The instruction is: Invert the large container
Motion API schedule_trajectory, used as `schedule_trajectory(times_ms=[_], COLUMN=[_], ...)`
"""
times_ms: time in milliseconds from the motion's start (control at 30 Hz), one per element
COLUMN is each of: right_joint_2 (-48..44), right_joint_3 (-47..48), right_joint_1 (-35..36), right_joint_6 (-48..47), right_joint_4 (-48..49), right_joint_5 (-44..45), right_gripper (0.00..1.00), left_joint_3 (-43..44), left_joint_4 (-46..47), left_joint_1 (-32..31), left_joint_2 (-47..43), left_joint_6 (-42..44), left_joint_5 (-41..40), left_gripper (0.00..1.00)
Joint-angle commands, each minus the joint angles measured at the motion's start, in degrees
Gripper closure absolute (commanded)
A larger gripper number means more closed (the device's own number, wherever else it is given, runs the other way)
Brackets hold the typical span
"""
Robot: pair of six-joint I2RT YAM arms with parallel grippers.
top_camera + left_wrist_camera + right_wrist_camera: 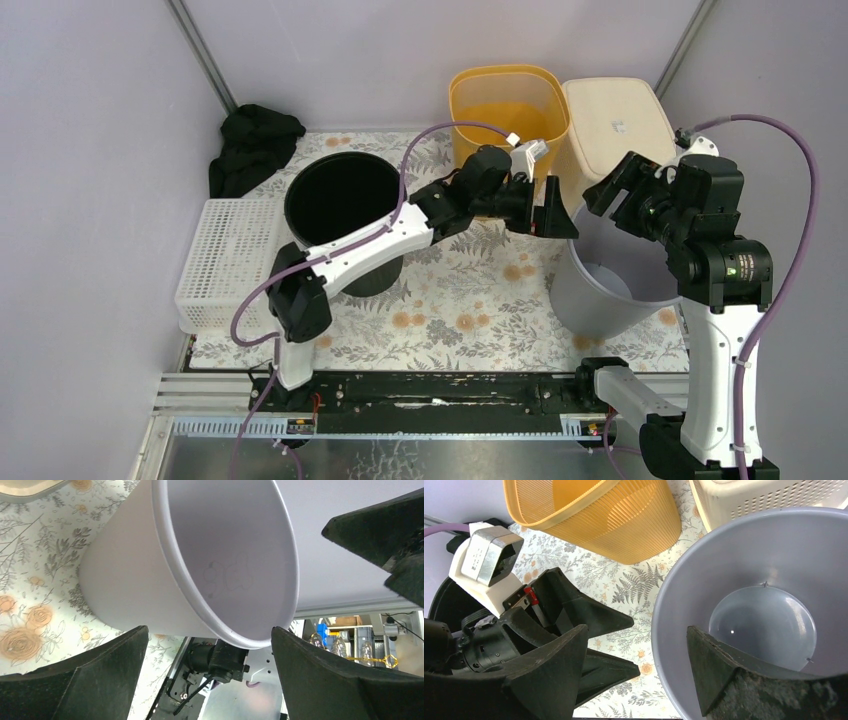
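Observation:
The large container is a pale grey bucket (600, 290) standing mouth up on the floral mat at the right; its round bottom (764, 627) shows in the right wrist view. My left gripper (553, 213) hangs open just left of its rim. In the left wrist view the bucket's rim (250, 642) sits just beyond the gap between the spread fingers (115, 670), which touch nothing. My right gripper (638, 628) is open above the bucket's far-left wall. Both fingers are above the rim, with a gap to the wall.
An orange mesh basket (508, 105) and a cream bin (615, 120) stand right behind the grey bucket. A black bucket (345, 200) sits under the left arm, with a white flat basket (225, 260) and a black cloth (255, 145) at far left.

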Motion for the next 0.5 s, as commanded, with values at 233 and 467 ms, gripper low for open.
schedule_trajectory(times_ms=[233, 467], right_joint_2=[-0.8, -2.0], right_joint_3=[0.6, 0.8], right_joint_1=[0.4, 0.4], right_joint_6=[1.4, 2.1], right_joint_4=[4.1, 6.4], right_joint_5=[-2.5, -5.5], right_gripper=[0.21, 0.21], left_joint_3=[-2.7, -4.9], left_joint_4=[-6.5, -11.0], left_joint_1=[-0.3, -0.2], left_joint_2=[-7.0, -11.3], left_joint_6=[4.9, 5.9], left_joint_5=[-8.1, -13.8], left_gripper=[0.00, 0.00])
